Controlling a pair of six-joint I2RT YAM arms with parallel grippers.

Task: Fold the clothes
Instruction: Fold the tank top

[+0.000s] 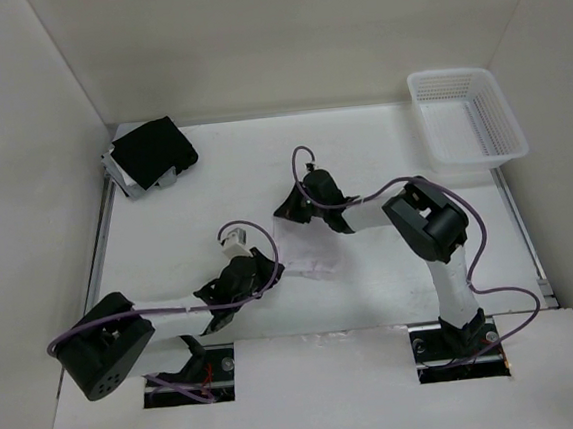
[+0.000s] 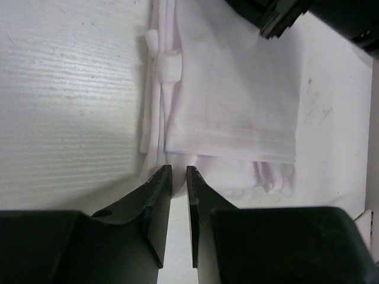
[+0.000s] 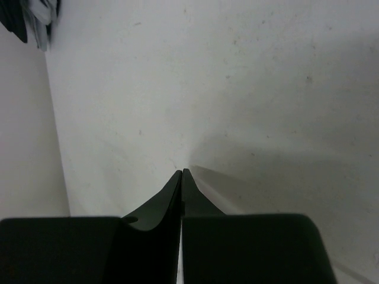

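The clothes (image 1: 305,250) are a white garment lying partly folded mid-table; the left wrist view shows a stitched hem and bunched layers of the clothes (image 2: 237,89). My left gripper (image 1: 273,270) sits at the garment's near-left edge. Its jaws (image 2: 179,171) are nearly together, with a bulge of the white fabric pinched between the tips. My right gripper (image 1: 293,214) is at the garment's far edge, and its dark body (image 2: 278,18) shows in the left wrist view. Its jaws (image 3: 182,173) are shut tip to tip, low over the table. A pale fold runs off to the right of them, and I cannot tell whether any fabric is caught.
A black folded cloth (image 1: 150,151) lies in the far-left corner, also glimpsed as the black cloth (image 3: 23,18) in the right wrist view. A white mesh basket (image 1: 505,125) stands at the far right. White walls enclose the table on three sides.
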